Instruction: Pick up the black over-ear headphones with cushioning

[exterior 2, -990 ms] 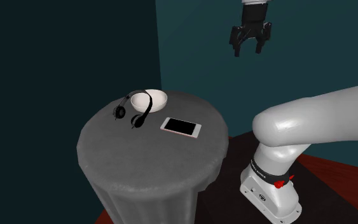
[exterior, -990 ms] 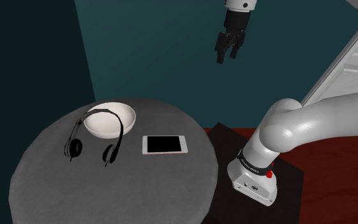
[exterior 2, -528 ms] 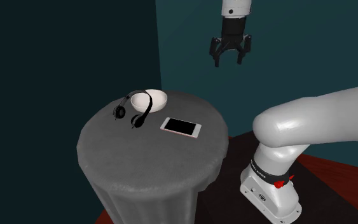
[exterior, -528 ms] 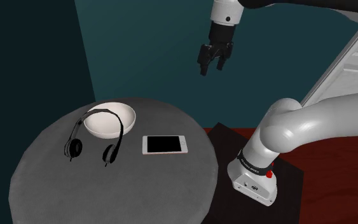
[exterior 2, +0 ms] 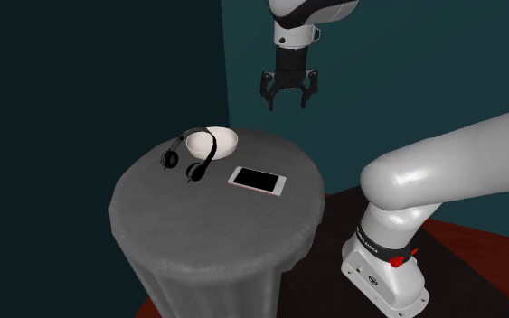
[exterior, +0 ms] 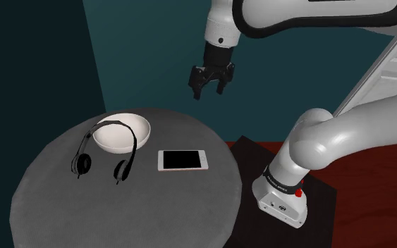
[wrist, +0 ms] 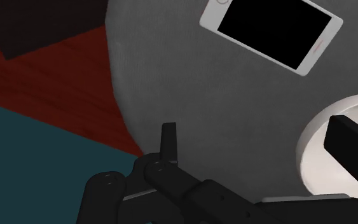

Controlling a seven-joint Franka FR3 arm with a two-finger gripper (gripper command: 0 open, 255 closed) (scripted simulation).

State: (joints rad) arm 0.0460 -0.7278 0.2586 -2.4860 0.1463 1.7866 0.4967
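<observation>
The black over-ear headphones [exterior: 82,163] stand upright on the round grey table [exterior: 119,211], their headband resting against a white bowl [exterior: 142,131]. In the second exterior view the headphones [exterior 2: 193,171] are at the table's far left, beside the bowl [exterior 2: 223,141]. My gripper [exterior: 206,90] hangs open in the air, high above the table's far edge and well to the shoulder view's right of the headphones. From the second exterior view the gripper [exterior 2: 286,104] points down with nothing between its fingers. In the wrist view the gripper [wrist: 258,153] has its fingers apart over the table [wrist: 190,95].
A white-framed phone [exterior: 182,160] with a black screen lies face up beside the headphones, also seen as the phone [wrist: 273,28] below the hand. The bowl's rim [wrist: 311,137] is under one finger. The arm's base [exterior: 283,201] stands on a dark box at the right.
The gripper has come down and moved to the shoulder view's left, from high beyond the table towards its far edge. It has stayed open. Nothing on the table has moved.
</observation>
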